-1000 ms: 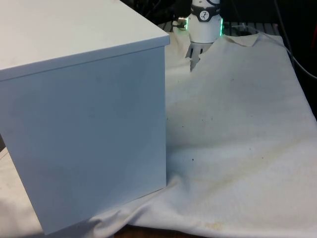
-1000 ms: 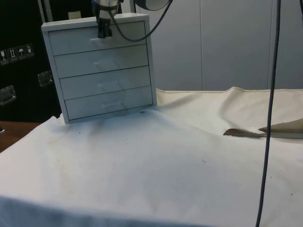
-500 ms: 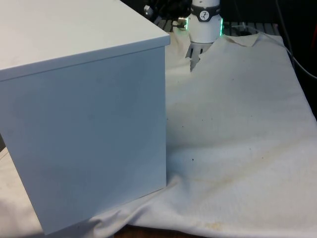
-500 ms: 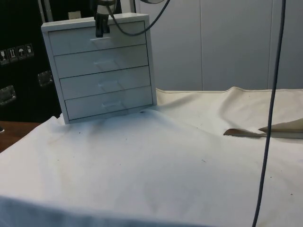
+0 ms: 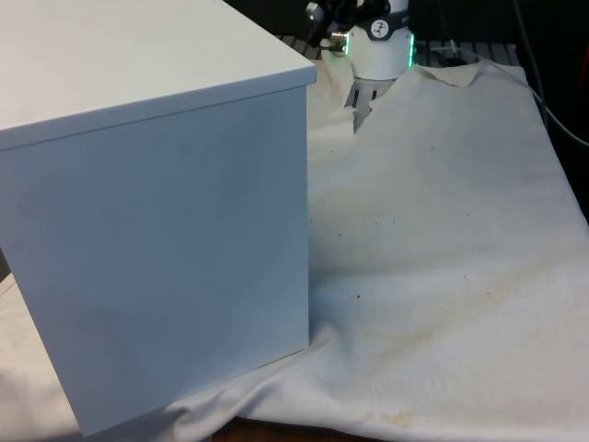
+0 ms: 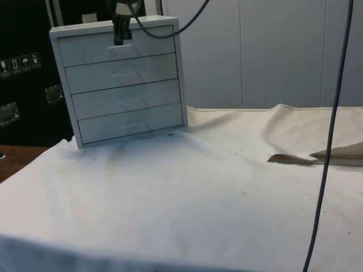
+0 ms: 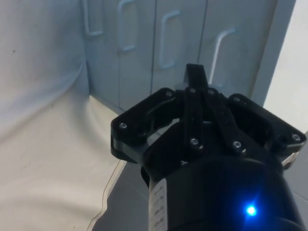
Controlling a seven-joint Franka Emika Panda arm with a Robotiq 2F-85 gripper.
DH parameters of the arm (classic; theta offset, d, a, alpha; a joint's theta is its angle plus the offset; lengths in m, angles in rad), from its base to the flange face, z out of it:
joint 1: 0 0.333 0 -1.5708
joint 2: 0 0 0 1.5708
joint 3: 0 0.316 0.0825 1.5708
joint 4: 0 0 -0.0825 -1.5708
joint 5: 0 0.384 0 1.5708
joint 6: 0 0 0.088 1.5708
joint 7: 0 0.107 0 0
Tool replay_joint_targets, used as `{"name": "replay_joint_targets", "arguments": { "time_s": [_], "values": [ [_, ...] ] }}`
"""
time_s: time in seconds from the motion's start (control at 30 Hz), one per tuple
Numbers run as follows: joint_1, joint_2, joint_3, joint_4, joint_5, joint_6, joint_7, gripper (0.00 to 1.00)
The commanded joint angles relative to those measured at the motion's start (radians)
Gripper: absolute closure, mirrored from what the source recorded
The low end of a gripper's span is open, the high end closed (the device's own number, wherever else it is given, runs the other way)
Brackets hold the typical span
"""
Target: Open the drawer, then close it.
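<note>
We see the chest of drawers as painted board — smooth, matt white on its fronts, and just as plain and even on the side it turns to the front view. Its handles look like smooth white bars with a slight sheen. The cloth over the table is woven fabric, off-white and matt, creased and rumpled, with small dark specks and faint yellowish stains. The gripper looks like black plastic or coated metal — we cannot tell which — with a dull satin finish and small shiny screw heads.
</note>
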Motion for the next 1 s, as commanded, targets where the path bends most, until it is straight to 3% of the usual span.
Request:
{"name": "replay_joint_targets", "arguments": {
  "time_s": [0.0,0.2,0.23,0.27,0.63,0.7,0.9,0.97],
  "values": [
    [0.010,-0.016,-0.002,-0.008,-0.030,-0.011,0.025,1.00],
    [0.004,-0.045,0.027,-0.031,-0.052,-0.030,0.057,1.00],
    [0.002,-0.036,0.031,-0.028,-0.027,-0.030,0.041,1.00],
    [0.002,-0.049,0.029,-0.035,-0.056,-0.030,0.061,1.00],
    [0.002,-0.049,0.032,-0.038,-0.042,-0.032,0.052,1.00],
    [0.002,-0.049,0.032,-0.038,-0.041,-0.032,0.052,0.82],
    [0.002,-0.048,0.032,-0.038,-0.040,-0.033,0.051,0.51],
    [0.001,-0.049,0.032,-0.038,-0.040,-0.033,0.051,0.45]
  ]
}}
